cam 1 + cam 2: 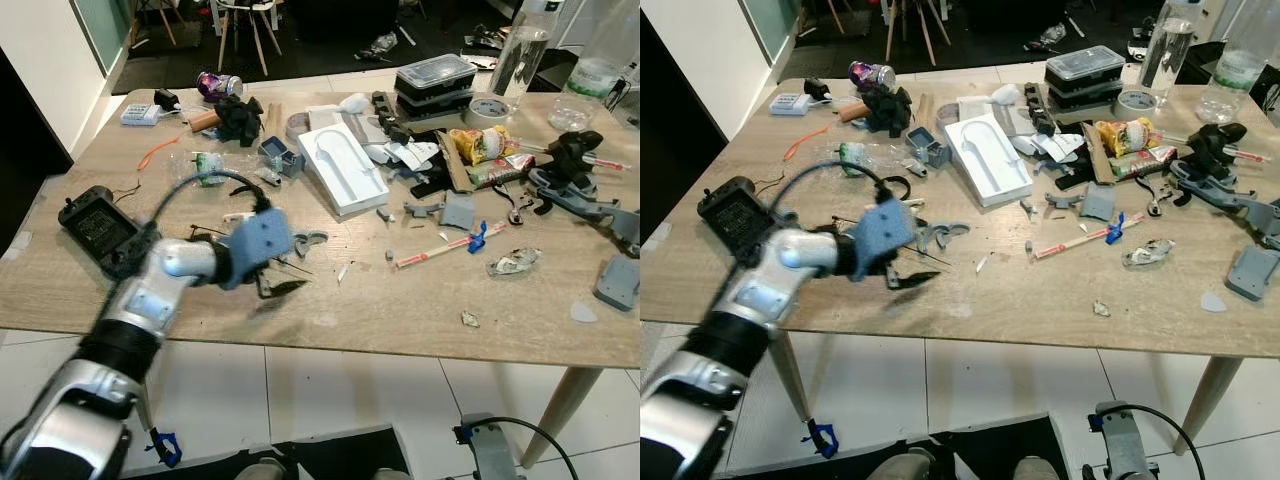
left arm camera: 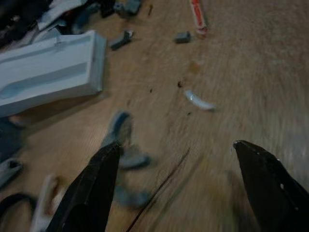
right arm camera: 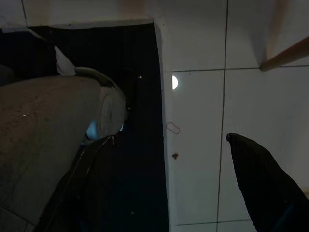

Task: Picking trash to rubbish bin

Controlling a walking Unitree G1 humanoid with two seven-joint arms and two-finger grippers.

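From my head, looking down, my left gripper (image 1: 283,277) reaches over the near part of the cluttered light wooden table (image 1: 400,310), its black fingers spread apart and closed on nothing. Just beyond the fingertips lie small curved grey plastic pieces (image 1: 310,239) and a thin dark wire; further past them rests the long white moulded foam tray (image 1: 341,168). Off to the outer side of my fingers, toward the table's middle, a red-and-white stick with a blue clip (image 1: 447,245) lies flat, and past it a crumpled silver foil scrap (image 1: 513,262) and a tiny crumpled bit of paper (image 1: 469,319) near the front edge. On the other side of my arm sits a black handheld controller (image 1: 97,224). At the far edge a crushed purple drinks can (image 1: 219,85) lies on its side, with stacked black lidded food boxes (image 1: 436,82) and a yellow snack packet (image 1: 480,143) further along. Along my left wrist, the two black fingers (image 2: 91,191) stand wide apart above bare wood; between them a thin dark wire runs away, the grey curved pieces (image 2: 126,159) lie beside the one finger, a small white sliver (image 2: 199,101) ahead, the white tray (image 2: 48,70) beyond. Along my right wrist, the right gripper (image 3: 159,188) hangs low over white floor tiles (image 3: 198,111) and a dark mat (image 3: 142,159), fingers apart, holding nothing.
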